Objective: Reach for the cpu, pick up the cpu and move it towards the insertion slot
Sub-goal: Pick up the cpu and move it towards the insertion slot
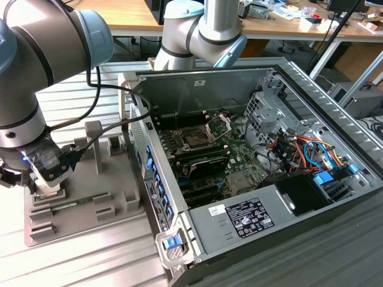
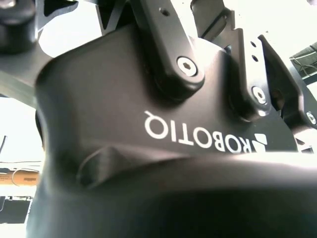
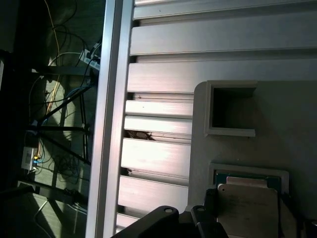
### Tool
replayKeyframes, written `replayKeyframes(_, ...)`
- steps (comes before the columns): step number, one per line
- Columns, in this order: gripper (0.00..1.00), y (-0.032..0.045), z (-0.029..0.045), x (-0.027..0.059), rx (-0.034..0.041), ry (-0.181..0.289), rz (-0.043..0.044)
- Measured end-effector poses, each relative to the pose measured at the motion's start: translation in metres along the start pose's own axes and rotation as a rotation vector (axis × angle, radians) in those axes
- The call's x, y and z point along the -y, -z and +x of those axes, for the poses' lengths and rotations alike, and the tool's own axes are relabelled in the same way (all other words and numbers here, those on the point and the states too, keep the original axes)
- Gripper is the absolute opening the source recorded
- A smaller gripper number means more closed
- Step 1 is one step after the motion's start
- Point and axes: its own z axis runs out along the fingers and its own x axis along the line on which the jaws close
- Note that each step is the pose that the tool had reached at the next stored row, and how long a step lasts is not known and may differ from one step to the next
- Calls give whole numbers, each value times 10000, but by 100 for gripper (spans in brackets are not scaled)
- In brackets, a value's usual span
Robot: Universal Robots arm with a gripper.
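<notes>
Reaching, I judge: the hand [image 1: 45, 179], about half open, hangs over the cpu [image 3: 247, 206] seated in the grey tray [image 1: 90, 218], 8 o'clock from the insertion slot [image 1: 195, 139] in the exterior view; lifting likely needs a level edge grip.

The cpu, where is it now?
In the first wrist view the cpu lies in a framed pocket of the grey tray, on the exterior view's left beside the open computer case.

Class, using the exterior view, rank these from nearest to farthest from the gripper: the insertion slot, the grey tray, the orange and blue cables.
1. grey tray: just beneath the gripper, at the exterior view's left.
2. insertion slot: mid-picture, inside the open computer case.
3. orange and blue cables: deeper in the case, towards the exterior view's right.
</notes>
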Motion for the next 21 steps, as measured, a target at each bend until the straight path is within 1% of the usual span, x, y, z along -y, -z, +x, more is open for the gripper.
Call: replayKeyframes(21,54,75,0,-4,1,0,0)
